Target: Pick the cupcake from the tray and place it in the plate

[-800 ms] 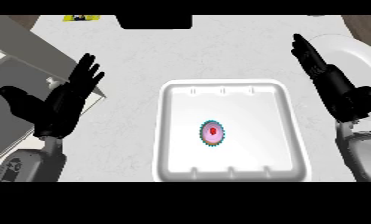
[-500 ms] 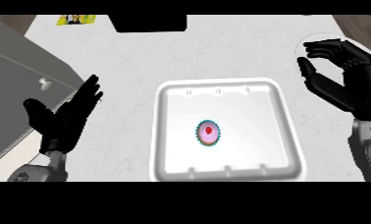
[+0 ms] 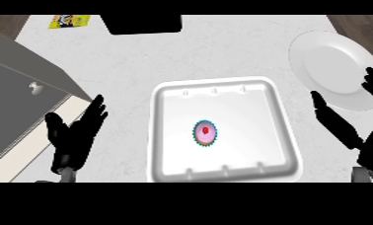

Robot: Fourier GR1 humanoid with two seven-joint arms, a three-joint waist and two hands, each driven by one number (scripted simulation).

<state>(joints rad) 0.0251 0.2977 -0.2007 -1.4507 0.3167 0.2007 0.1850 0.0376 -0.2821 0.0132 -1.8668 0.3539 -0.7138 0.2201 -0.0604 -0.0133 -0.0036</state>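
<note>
While both hands stood off to the sides, the scene read as follows.

Cupcake: the cupcake (image 3: pixel 205 133) sat upright inside the tray, a little below and left of its middle, with pink icing, a red dot on top and a teal wrapper edge; nothing touched it.

Tray: the white tray (image 3: pixel 284 120), square with rounded corners and a raised rim, lay on the worktop in the lower centre of the head view.

Plate: the white plate (image 3: pixel 328 66) lay on the worktop up and to the right of the tray, apart from it, partly cut by the view's right edge.

Left hand: the left hand (image 3: pixel 73 135) showed left of the tray, clear of its rim, fingers straight and spread wide, holding nothing.

Right hand: the right hand (image 3: pixel 335 123) showed at the right edge, just right of the tray and below the plate, its fingers curved and holding nothing; one fingertip overlapped the plate's lower rim.

Worktop: the pale marbled worktop (image 3: pixel 124 61) carried a black rectangular object (image 3: pixel 144 24) at the top edge and a small yellow packet (image 3: pixel 69 20) at the upper left.

Cabinet: a grey cabinet front (image 3: pixel 29 91) with a small knob stood at the left.
</note>
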